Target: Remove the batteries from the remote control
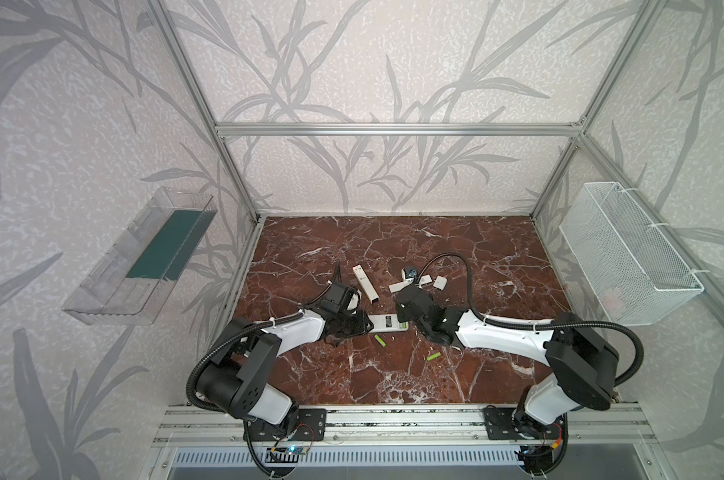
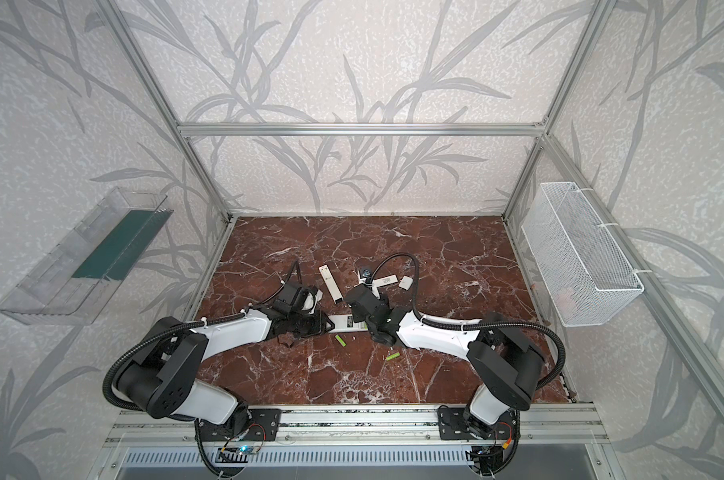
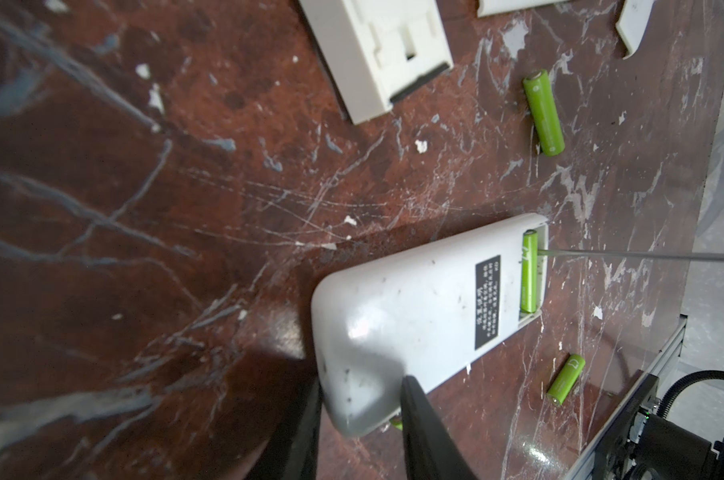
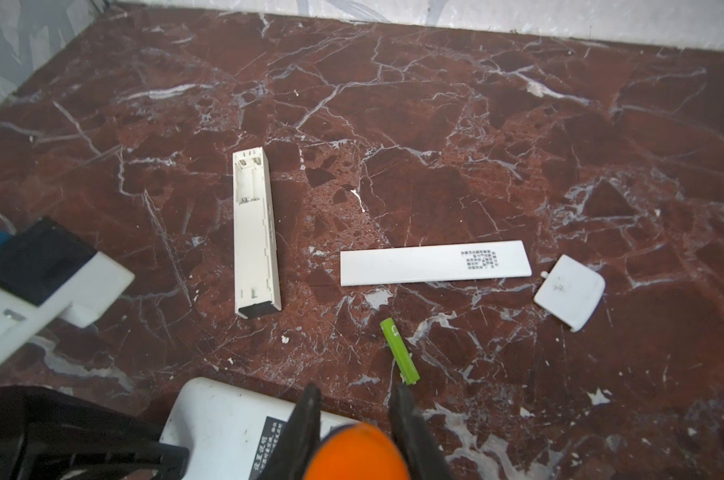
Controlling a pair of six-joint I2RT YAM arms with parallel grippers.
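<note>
The white remote control [image 3: 414, 316] lies back up on the marble, and my left gripper [image 3: 362, 411] is shut on its rounded end. One lime-green battery [image 3: 529, 272] sits in the open compartment at the far end. The thin metal shaft [image 3: 643, 255] of an orange-handled tool [image 4: 356, 453] touches that battery. My right gripper [image 4: 357, 415] is shut on the tool's handle. Two loose batteries [image 1: 380, 340] [image 1: 433, 356] lie on the table in front of the remote. Another battery [image 4: 401, 351] lies just beyond the right fingertips. A sliver of green [image 3: 395, 424] shows under the remote's held end.
A slim white remote body [image 1: 365, 282] with an empty compartment lies behind the grippers. Its long cover [image 4: 435, 268] and a small curved cover [image 4: 570, 291] lie to the right. A wire basket [image 1: 626, 253] hangs on the right wall, a clear tray [image 1: 144, 257] on the left.
</note>
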